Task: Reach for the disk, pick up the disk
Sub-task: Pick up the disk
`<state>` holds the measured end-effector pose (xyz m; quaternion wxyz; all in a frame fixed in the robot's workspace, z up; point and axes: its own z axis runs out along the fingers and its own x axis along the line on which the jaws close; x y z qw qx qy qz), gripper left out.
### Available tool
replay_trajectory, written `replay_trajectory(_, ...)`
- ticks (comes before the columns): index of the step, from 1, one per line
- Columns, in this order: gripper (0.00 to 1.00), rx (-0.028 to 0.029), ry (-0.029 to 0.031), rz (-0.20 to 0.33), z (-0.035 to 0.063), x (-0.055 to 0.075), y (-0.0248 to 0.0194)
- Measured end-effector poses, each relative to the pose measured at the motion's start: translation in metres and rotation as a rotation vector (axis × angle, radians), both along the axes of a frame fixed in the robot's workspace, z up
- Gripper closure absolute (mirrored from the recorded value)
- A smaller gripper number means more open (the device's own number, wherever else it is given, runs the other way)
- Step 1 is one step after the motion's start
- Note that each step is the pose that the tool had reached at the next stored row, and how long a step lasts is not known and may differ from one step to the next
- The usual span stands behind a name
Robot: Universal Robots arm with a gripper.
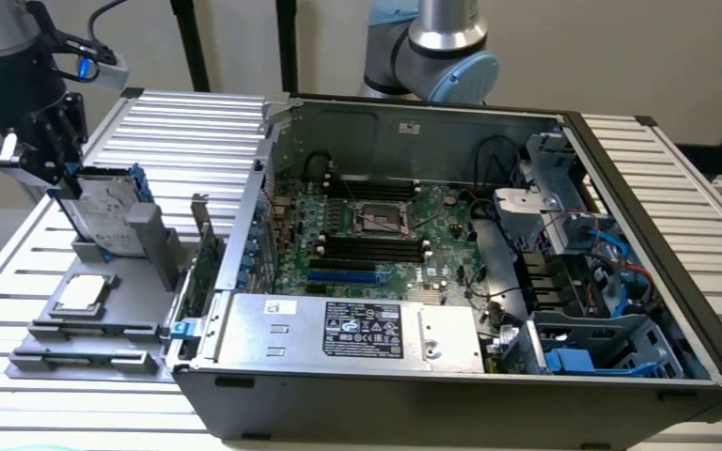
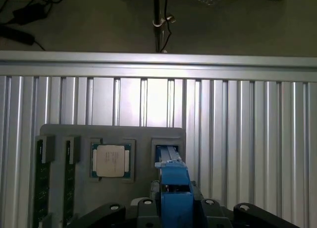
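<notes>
The disk (image 1: 101, 211) is a silver-grey drive with a white label and blue rails. It stands on edge, leaning, in a slot of the grey holder (image 1: 148, 282) at the exterior view's left. My black gripper (image 1: 63, 178) comes down on its upper end, shut on the disk. In the wrist view the disk's blue rail (image 2: 174, 186) runs straight from the holder slot up between the gripper's (image 2: 173, 210) jaws. The lower end of the disk still sits at the slot.
A square silver processor chip (image 1: 83, 293) (image 2: 110, 160) lies in the holder beside the disk, with memory sticks (image 2: 42, 188) further along. An open computer case (image 1: 462, 282) sits at the exterior view's right on the slatted metal table (image 1: 185, 122). A second arm (image 1: 443, 47) stands behind it.
</notes>
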<state>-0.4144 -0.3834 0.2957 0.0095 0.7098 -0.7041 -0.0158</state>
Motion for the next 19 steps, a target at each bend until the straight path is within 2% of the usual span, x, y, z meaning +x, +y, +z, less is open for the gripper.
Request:
replay_trajectory(5, 0.67, 0.0001, 0.0, 0.0, 0.0035, 0.0, 0.0)
replay_trajectory(10, 0.67, 0.0, 0.0, 0.0, 0.0139, 0.0, 0.0)
replay_trajectory(19, 0.67, 0.0, 0.0, 0.0, 0.052, 0.002, -0.0001)
